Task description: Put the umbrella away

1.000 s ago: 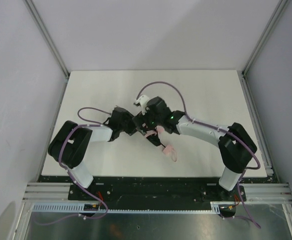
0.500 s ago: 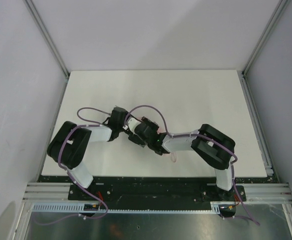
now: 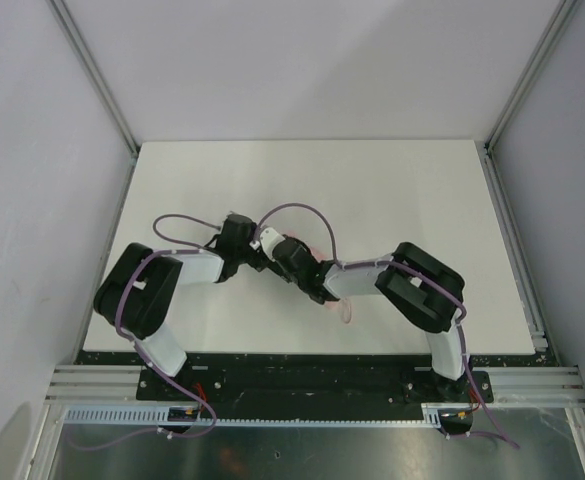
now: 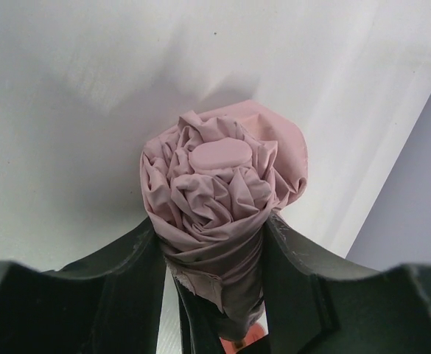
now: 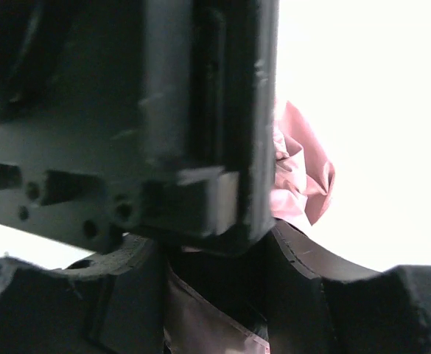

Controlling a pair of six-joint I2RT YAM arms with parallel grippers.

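Observation:
The umbrella (image 4: 219,184) is a rolled pale pink bundle. In the left wrist view it stands between the left gripper's (image 4: 211,232) fingers, which are shut on it, with its round end cap facing the camera. In the top view the left gripper (image 3: 255,252) and the right gripper (image 3: 294,262) meet near the table's middle and hide most of the umbrella; a pink bit (image 3: 318,251) and the loop strap (image 3: 345,312) show. In the right wrist view pink fabric (image 5: 298,177) shows past the left gripper's black body, and more fabric lies between the right gripper's (image 5: 214,258) fingers, which look shut on it.
The white table (image 3: 392,190) is bounded by grey walls and aluminium frame rails (image 3: 509,230) at the sides. The right arm's elbow (image 3: 422,285) is folded close to the near edge. Purple cables (image 3: 292,212) loop above both wrists.
The right arm has lowered. Its gripper has moved down along the umbrella to sit against the left gripper. The pink handle is now mostly hidden.

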